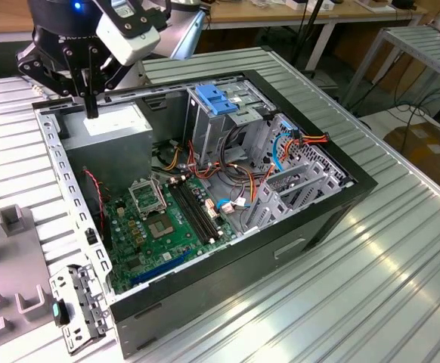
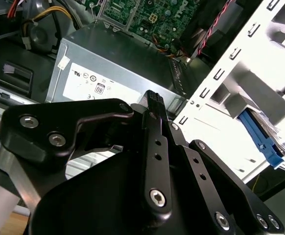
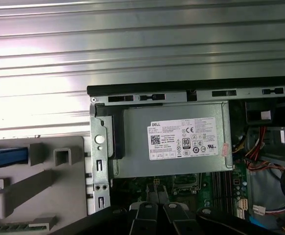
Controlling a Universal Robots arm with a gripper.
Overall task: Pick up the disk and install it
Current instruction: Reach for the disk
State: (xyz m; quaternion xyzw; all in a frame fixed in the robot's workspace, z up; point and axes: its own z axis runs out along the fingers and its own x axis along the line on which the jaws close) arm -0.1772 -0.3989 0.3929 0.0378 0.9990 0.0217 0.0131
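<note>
Over the PSU [image 1: 113,125] in the case [image 1: 205,299], the gripper [image 1: 91,112] hung empty, fingers pressed together. The disk [image 3: 4,157] sat apart on the grey holder [image 3: 59,188] beside the case.

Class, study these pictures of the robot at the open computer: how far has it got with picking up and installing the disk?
Done: nothing yet shows. The disk lies on the grey fixture outside the computer case. In hand: nothing; the claw is shut and empty, above the power supply. Left: both the pick-up and the install.
</note>
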